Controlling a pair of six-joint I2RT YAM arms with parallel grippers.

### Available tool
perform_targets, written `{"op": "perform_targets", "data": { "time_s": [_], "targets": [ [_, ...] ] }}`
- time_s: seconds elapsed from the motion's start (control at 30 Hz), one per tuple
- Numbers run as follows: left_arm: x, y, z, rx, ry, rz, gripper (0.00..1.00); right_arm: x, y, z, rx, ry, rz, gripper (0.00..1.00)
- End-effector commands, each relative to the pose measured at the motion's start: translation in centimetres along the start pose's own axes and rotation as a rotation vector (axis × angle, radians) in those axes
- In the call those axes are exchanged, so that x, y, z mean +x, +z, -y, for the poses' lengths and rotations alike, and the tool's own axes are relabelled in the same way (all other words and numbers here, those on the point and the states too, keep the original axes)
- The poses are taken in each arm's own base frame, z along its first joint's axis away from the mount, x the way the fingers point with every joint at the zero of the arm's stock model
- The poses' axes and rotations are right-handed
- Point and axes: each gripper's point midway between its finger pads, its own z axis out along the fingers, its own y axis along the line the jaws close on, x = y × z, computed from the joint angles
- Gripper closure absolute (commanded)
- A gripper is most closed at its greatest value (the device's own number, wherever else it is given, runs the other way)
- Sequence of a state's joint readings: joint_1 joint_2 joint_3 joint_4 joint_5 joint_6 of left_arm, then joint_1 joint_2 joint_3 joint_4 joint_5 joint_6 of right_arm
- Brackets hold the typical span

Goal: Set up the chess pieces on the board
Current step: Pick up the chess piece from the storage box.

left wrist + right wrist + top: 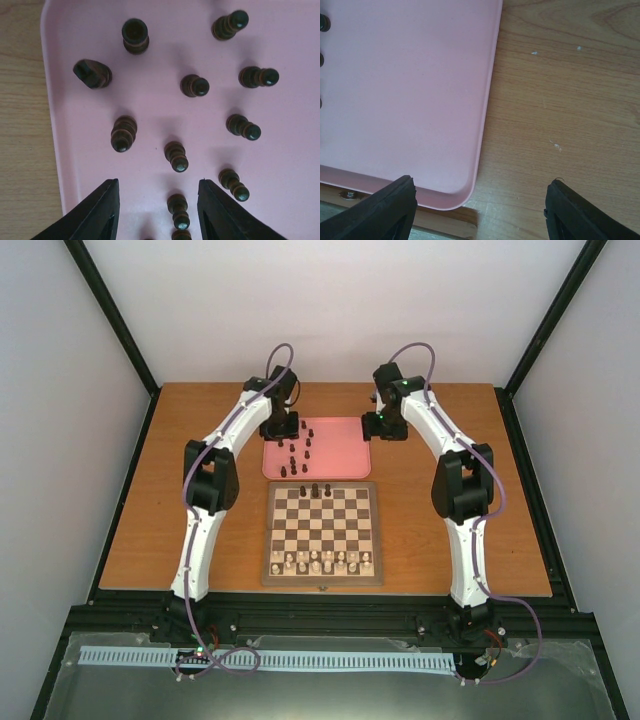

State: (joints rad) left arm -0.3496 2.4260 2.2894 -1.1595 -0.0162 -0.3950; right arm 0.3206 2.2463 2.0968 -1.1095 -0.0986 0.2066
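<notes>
Setup is well under way: three dark pieces [315,489] stand on the board [322,525], many more on the tray [345,455] behind it, left hand [157,186] and right hand [481,181] spread apart, empty.

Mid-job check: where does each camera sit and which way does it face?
Top external: above and behind both arms, looking down on them, the board and pink tray.
Left wrist: above the tray, looking down at the chess pieces; open left hand shows.
Right wrist: over the tray's corner and table; open right hand shows.
Shared: the tray.
</notes>
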Motion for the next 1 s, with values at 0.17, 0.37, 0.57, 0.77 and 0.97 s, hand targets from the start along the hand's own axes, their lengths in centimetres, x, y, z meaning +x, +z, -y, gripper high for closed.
{"op": "perform_targets", "data": {
  "time_s": [0.17,0.37,0.57,0.77,0.97],
  "targets": [
    [-2.3,-0.8,-0.9,0.002,-0.053,0.068,0.55,-0.6,0.0,0.7,-0.01,0.016,0.006,0.29],
    [-2.7,0.0,-1.8,-0.004,-0.081,0.068,0.55,-0.7,0.3,0.8,-0.011,0.019,0.002,0.29],
    [-3.1,0.8,-1.8,-0.005,-0.097,0.077,0.58,-0.7,0.5,1.2,-0.006,0.024,-0.001,0.29],
    [-3.3,1.8,-1.9,-0.005,-0.112,0.073,0.58,-0.7,0.7,1.6,-0.003,0.031,-0.005,0.29],
    [-3.3,2.1,-2.1,-0.01,-0.117,0.069,0.59,-0.7,0.7,2.0,-0.001,0.039,-0.007,0.29]
  ]
}}
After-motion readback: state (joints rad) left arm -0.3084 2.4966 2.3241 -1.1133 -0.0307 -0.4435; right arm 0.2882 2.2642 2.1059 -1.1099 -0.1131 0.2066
